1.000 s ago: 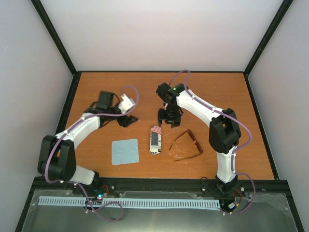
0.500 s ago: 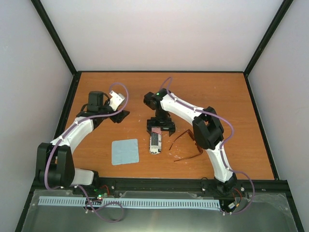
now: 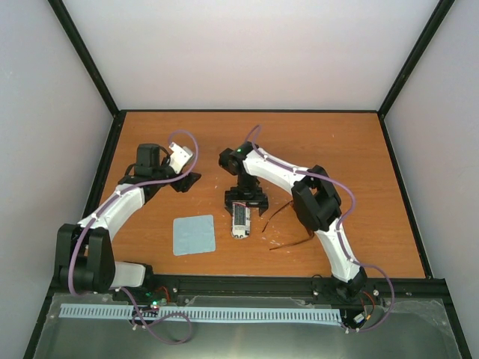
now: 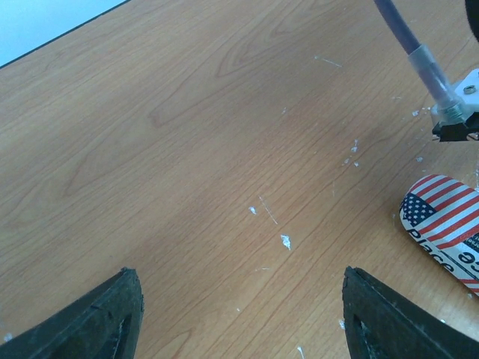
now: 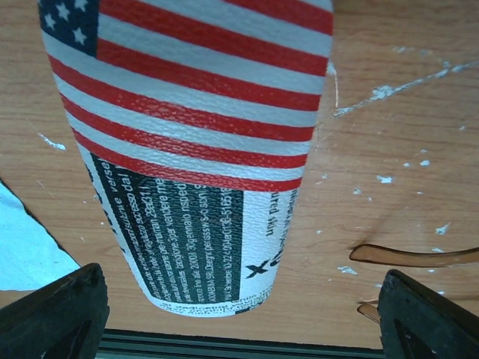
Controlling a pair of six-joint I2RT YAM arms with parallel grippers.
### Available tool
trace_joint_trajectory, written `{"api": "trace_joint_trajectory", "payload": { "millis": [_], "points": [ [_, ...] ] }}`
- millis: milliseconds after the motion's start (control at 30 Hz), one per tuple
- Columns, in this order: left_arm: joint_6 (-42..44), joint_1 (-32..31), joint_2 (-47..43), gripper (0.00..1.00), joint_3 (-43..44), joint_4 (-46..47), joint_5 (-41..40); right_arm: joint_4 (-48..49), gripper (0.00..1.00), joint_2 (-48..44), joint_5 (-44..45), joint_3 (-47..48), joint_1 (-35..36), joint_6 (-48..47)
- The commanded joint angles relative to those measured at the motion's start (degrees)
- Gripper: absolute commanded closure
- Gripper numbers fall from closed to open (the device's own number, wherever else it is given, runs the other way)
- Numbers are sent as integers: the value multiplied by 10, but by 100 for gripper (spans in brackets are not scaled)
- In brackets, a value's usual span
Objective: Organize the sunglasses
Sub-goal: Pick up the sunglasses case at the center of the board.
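The sunglasses (image 3: 293, 224), with a thin reddish-brown frame, lie open on the table right of the case, partly hidden under my right arm. Two temple tips show in the right wrist view (image 5: 412, 256). The white case (image 3: 239, 221) with red-white stripes lies lengthwise mid-table. My right gripper (image 3: 245, 199) is open and low over the case's far end. In its wrist view the case (image 5: 202, 149) lies between the spread fingers of the gripper (image 5: 239, 318). My left gripper (image 3: 185, 181) is open and empty above bare wood (image 4: 243, 314), left of the case (image 4: 441, 217).
A light blue square cloth (image 3: 194, 234) lies left of the case near the front; its corner shows in the right wrist view (image 5: 22, 247). The black front rail (image 3: 239, 284) runs along the near edge. The right arm's cable (image 4: 419, 52) crosses the left wrist view.
My right gripper has moved left and down to straddle the case's far end. My left gripper has drawn back a little to the left.
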Motion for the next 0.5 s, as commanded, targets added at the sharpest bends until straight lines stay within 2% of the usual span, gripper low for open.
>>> {"api": "trace_joint_trajectory", "payload": {
  "millis": [0,467],
  "points": [
    [-11,5,-16,27,-5,14,15,2,4,9,-10,6,6,6],
    [-12,5,-18,27,-14,37,23,8,10,34,-15,10,10,-1]
  ]
}}
